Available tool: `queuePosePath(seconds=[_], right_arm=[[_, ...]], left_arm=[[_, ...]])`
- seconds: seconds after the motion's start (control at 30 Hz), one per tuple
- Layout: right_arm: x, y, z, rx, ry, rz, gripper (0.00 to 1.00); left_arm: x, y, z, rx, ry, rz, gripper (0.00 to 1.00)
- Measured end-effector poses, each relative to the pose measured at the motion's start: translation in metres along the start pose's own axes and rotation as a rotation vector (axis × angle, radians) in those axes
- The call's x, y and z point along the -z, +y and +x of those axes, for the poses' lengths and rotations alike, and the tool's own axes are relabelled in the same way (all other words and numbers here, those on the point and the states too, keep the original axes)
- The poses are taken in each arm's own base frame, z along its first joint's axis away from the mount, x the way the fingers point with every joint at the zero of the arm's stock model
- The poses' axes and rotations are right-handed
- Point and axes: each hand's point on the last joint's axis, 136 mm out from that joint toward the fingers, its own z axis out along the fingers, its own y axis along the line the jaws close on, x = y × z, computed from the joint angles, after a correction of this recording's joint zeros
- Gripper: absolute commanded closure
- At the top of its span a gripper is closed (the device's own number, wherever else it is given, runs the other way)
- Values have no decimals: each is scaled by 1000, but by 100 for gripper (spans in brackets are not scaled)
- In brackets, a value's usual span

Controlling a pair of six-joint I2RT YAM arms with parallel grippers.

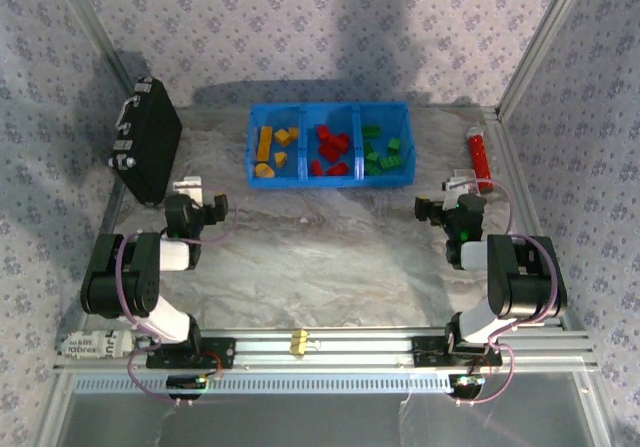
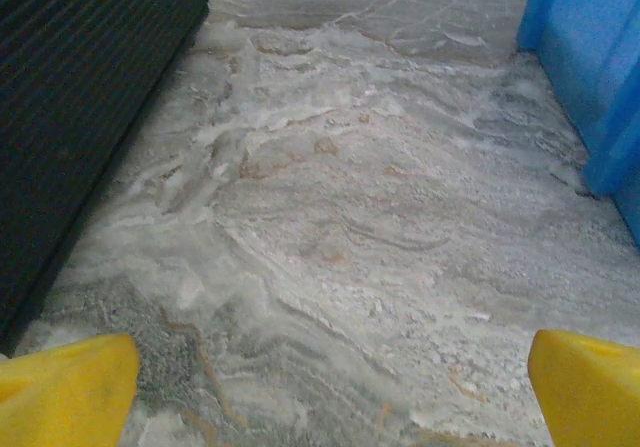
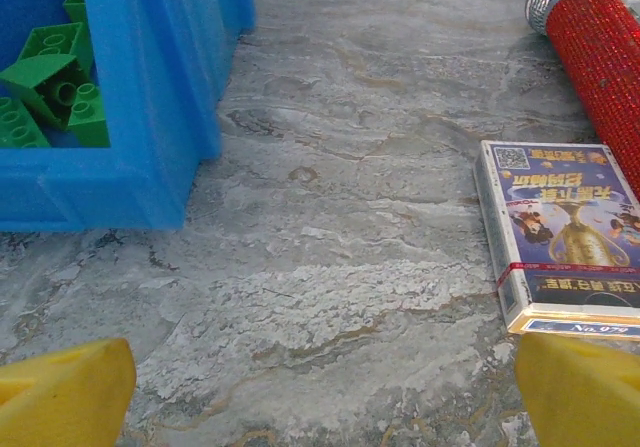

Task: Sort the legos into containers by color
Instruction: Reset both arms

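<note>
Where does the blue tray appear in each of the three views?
Top view: the blue tray lies at the far middle of the table.
Left wrist: its wall stands at the right edge.
Right wrist: its corner is at upper left, green bricks inside.
Shared landmark: the marbled table.

From the left wrist the black case (image 2: 80, 117) runs off the left edge and the blue tray (image 2: 590, 77) off the right; by the right wrist, the red tube (image 3: 600, 57) and printed box (image 3: 560, 237) are clipped at the right edge
</note>
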Motion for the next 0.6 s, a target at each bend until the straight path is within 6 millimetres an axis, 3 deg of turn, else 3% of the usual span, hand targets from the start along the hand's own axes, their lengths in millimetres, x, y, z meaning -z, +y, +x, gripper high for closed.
queuePosePath(seconds=[0.6], right_arm=[[0,2,0,3,-1,-14,1]], left_arm=[[0,0,2,0,13,0,0]])
